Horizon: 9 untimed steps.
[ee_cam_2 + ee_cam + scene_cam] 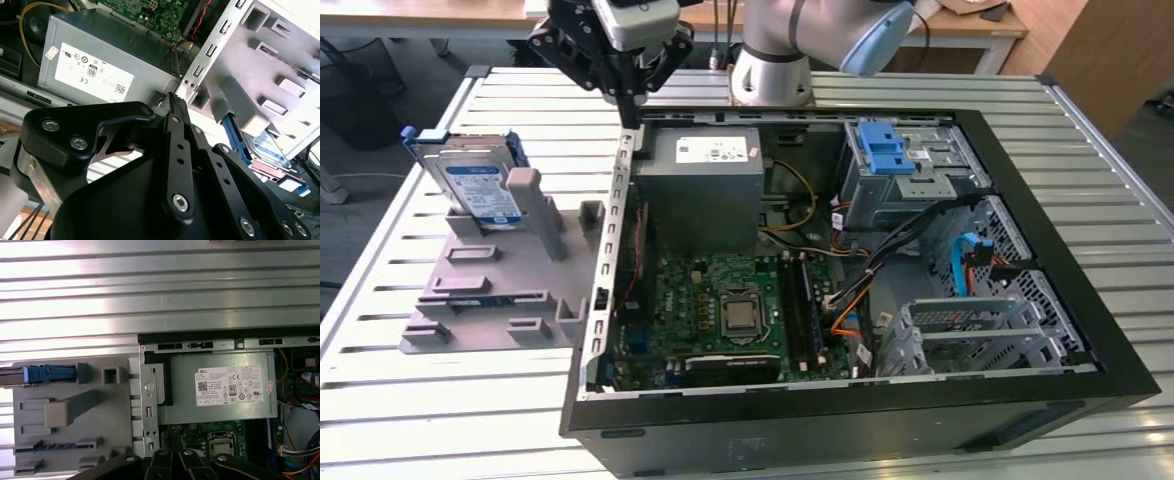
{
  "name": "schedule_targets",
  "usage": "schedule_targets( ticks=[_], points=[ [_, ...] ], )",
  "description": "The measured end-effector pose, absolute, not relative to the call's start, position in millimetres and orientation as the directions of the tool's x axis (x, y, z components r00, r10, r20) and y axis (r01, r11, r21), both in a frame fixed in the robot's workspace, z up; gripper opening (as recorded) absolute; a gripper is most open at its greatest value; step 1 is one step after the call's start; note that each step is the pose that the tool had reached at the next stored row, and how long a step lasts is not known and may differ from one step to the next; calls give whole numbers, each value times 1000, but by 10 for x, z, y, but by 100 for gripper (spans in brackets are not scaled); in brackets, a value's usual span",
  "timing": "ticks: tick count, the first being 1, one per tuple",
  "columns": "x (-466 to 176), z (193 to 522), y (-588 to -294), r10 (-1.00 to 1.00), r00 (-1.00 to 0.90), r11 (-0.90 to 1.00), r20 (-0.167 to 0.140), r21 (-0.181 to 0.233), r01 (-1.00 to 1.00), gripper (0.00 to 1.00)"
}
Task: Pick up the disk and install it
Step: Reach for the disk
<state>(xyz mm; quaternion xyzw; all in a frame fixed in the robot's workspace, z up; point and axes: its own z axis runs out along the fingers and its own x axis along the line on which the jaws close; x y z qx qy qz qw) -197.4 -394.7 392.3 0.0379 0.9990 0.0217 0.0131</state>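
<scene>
Exterior view first: my gripper hangs over a corner of the open case, with the tips just above the case wall, beside the power supply. The two fingers are pressed together and nothing is between them. In the second wrist view the gripper also ends in one thin tip. I cannot tell if the tips touch the wall.

The disk is not in my gripper. It stands on its edge in a slot of the grey stand, which lies on the slatted table at the exterior view's left, just beside the case. A blue bracket goes around its silver body, and the blue-and-white label is visible. The disk is near my gripper but apart from it. In the first wrist view the disk shows from above as a narrow blue strip at the stand's edge.

Inside the case the motherboard lies flat, and a drive cage with a blue latch sits at the exterior view's right of the power supply.
</scene>
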Motion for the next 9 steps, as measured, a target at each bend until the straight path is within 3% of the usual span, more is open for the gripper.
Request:
schedule_targets(
  ticks=[9],
  points=[
    [-2056, 3923, -3942, 76, -997, 996, -24, 44, 75, 11]
  ],
)
